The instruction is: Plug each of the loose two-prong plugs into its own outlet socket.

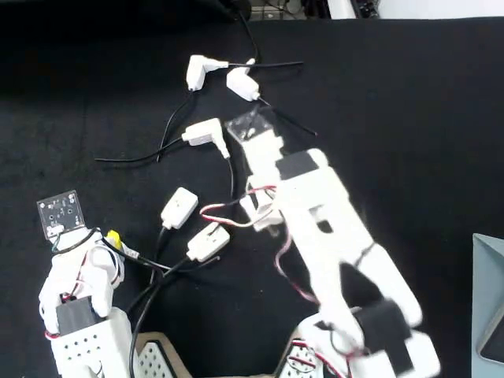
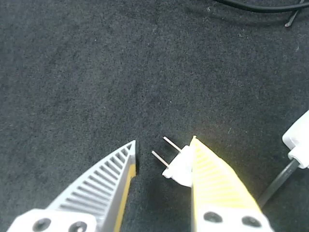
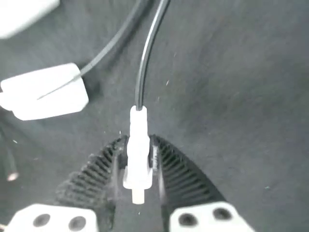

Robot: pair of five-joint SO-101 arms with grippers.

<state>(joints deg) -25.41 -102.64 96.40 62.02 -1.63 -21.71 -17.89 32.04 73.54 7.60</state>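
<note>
My left gripper [image 2: 163, 143] is open low over the black mat. A small white two-prong plug [image 2: 177, 166] lies between its fingers, resting against the yellow finger [image 2: 212, 179], with its prongs pointing away from the wrist. In the high view this gripper [image 1: 114, 238] sits at the lower left. My right gripper [image 3: 138, 142] is shut on a narrow white plug [image 3: 138, 154], whose black cable [image 3: 147, 58] runs away from the wrist. In the high view the right gripper [image 1: 256, 211] is near the middle of the mat.
Several white plug and socket pieces with black cables lie on the mat: two at the back [image 1: 197, 71] [image 1: 242, 84], one mid-left [image 1: 206, 132], two near the centre [image 1: 179, 206] [image 1: 209, 240]. A white block [image 3: 46, 92] lies close to the right gripper. A grey box [image 1: 490, 299] stands at the right edge.
</note>
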